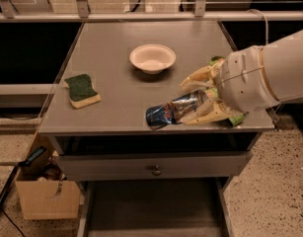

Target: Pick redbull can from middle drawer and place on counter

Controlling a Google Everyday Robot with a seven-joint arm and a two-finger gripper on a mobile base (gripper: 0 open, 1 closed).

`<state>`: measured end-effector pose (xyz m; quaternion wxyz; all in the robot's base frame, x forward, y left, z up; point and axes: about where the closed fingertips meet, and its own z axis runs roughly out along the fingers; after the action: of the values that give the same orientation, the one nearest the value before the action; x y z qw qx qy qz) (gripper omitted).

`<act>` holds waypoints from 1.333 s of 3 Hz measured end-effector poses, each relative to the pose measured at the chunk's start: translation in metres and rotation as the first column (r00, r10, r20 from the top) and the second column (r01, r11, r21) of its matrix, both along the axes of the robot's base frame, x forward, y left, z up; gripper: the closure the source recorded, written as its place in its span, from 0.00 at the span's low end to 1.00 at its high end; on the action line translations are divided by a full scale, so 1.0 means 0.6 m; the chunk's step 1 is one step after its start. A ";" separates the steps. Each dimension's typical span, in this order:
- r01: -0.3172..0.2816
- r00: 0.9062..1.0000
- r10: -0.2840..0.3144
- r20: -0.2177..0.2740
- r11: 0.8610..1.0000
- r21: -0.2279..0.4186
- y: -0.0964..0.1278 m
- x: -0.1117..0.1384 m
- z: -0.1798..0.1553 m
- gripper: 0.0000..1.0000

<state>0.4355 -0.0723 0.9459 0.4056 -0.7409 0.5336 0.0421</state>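
Observation:
My gripper (193, 102) is shut on the redbull can (173, 110), a blue and silver can held tilted on its side, its top pointing left. The can hangs just above the front right part of the gray counter (116, 90), near the front edge. The cream fingers (198, 78) clamp it from above and below. Below the counter, the middle drawer (151, 211) stands pulled out, its dark floor showing at the bottom of the view. Above it is a shut gray drawer front with a round knob (155, 170).
A white bowl (152, 58) sits at the middle back of the counter. A green and yellow sponge (82, 90) lies at the left. A green snack bag (217, 61) is mostly hidden behind my arm. A cardboard box (45, 196) stands on the floor at the left.

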 end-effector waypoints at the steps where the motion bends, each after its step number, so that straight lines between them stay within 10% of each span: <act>1: -0.016 1.000 0.016 -0.001 1.000 0.001 0.005 0.036 0.010 1.00; 4: 0.006 0.996 0.005 -0.092 0.993 0.116 -0.001 0.211 -0.044 1.00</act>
<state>0.5621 -0.0727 0.9195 0.4230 -0.7133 0.5484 0.1069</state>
